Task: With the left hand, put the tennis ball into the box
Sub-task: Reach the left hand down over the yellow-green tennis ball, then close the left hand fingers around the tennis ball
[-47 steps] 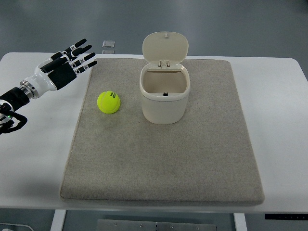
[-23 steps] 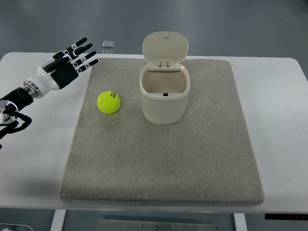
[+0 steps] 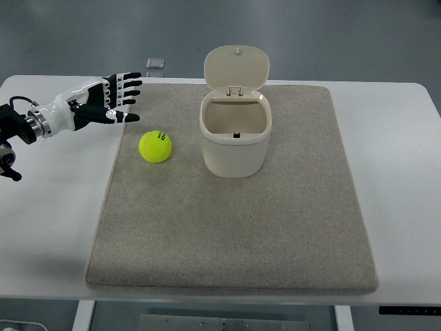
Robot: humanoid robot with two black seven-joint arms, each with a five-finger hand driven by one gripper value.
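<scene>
1. White table [image 3: 403,172] carrying a grey felt mat [image 3: 234,227].
2. Tennis ball [image 3: 156,147] on the mat, at 9 o'clock of the lidded box [image 3: 236,138], apart from it.
3. Left hand [image 3: 96,103], fingers spread and empty, at 10 o'clock of the ball.
4. Box lid [image 3: 236,67] raised at 12 o'clock.

A white table [image 3: 400,131] carries a grey mat [image 3: 234,227].

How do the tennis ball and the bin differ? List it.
The tennis ball is bright yellow-green; the bin is cream. The ball is a small solid sphere; the bin is much larger, hollow, with its lid flipped open. Both sit on the grey mat, apart, untouched by the left hand.
</scene>
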